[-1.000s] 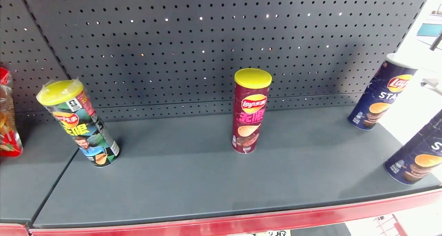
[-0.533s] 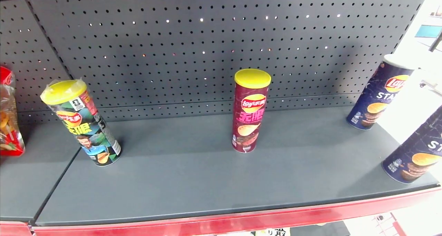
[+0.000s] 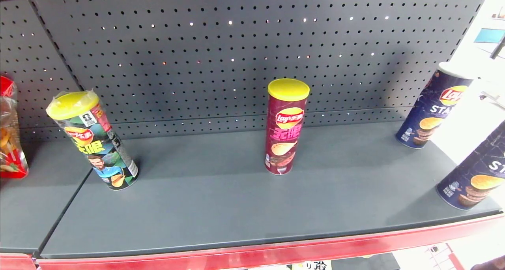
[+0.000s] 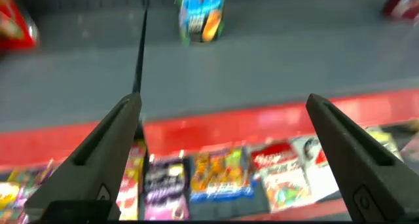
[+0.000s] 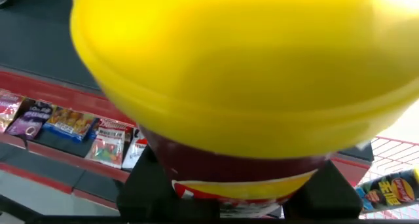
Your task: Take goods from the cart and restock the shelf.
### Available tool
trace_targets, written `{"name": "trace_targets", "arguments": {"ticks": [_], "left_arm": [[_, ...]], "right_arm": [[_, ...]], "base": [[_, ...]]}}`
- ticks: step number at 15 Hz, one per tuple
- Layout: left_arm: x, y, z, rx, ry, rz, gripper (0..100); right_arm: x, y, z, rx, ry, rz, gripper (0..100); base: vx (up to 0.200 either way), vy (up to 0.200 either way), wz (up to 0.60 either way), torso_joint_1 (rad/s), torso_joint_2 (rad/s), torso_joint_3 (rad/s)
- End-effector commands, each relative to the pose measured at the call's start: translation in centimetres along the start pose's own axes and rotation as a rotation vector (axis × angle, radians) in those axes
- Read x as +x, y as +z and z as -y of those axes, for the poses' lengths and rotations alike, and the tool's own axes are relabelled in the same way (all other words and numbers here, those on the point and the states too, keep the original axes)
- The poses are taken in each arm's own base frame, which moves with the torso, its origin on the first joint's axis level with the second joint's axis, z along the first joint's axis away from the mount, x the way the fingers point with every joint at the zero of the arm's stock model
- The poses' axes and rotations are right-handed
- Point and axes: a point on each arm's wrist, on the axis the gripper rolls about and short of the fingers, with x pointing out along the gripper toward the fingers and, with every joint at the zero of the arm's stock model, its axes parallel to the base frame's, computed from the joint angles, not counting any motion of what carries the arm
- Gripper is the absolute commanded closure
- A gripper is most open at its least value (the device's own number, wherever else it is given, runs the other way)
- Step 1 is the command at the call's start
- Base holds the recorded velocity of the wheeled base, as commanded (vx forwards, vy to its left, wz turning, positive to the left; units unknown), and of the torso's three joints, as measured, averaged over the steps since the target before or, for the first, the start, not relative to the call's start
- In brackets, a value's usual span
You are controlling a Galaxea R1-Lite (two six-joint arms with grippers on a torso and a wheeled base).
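Note:
A maroon chip can [image 3: 285, 128] with a yellow lid stands upright mid-shelf on the grey shelf [image 3: 221, 207]. A green-and-black can [image 3: 92, 141] stands to its left, and two dark blue cans [image 3: 434, 106] [image 3: 473, 171] stand at the right end. My right gripper [image 5: 239, 194] is shut on another dark red, yellow-lidded chip can [image 5: 236, 73], seen lid-first, close to the camera. My left gripper [image 4: 222, 103] hangs open with nothing in it, in front of the shelf's red front edge [image 4: 262, 122].
A red snack bag [image 3: 10, 143] stands at the shelf's far left. Snack packets [image 4: 222, 178] fill the shelf below. The red wire cart [image 5: 393, 152] with a black can [image 5: 389, 191] in it lies behind my right gripper. A perforated back panel [image 3: 236, 45] closes the shelf.
The head camera shifted slightly, then settled. A dark shape has come into the bottom right corner of the head view. The cans on the shelf have not moved.

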Motion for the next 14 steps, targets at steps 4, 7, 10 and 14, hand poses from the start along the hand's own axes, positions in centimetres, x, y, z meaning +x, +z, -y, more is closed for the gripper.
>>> {"name": "trace_targets", "arguments": {"ticks": [4,7,10,14], "left_arm": [[7.5,14.5,0.7,-0.064,-0.482,-0.074,0],[16.1,14.5,3.2,0.008,-0.731,-0.194,0],[22.5,13.9,7.3,0.005,-0.974,-0.198,0],[28.4,13.9,12.5,0.015,-1.099,-0.194,0]], "right_arm": [[2.2,0.2,0.1,0.01,0.061,-0.09,100],[3.0,0.5,0.2,0.011,0.064,-0.083,100],[3.1,0.5,0.2,0.012,0.064,-0.089,100],[2.9,0.8,0.2,0.022,0.056,-0.074,100]], "base": [[0.0,0.0,0.0,0.0,0.0,0.0],[0.0,0.0,0.0,0.0,0.0,0.0],[0.0,0.0,0.0,0.0,0.0,0.0],[0.0,0.0,0.0,0.0,0.0,0.0]]}}
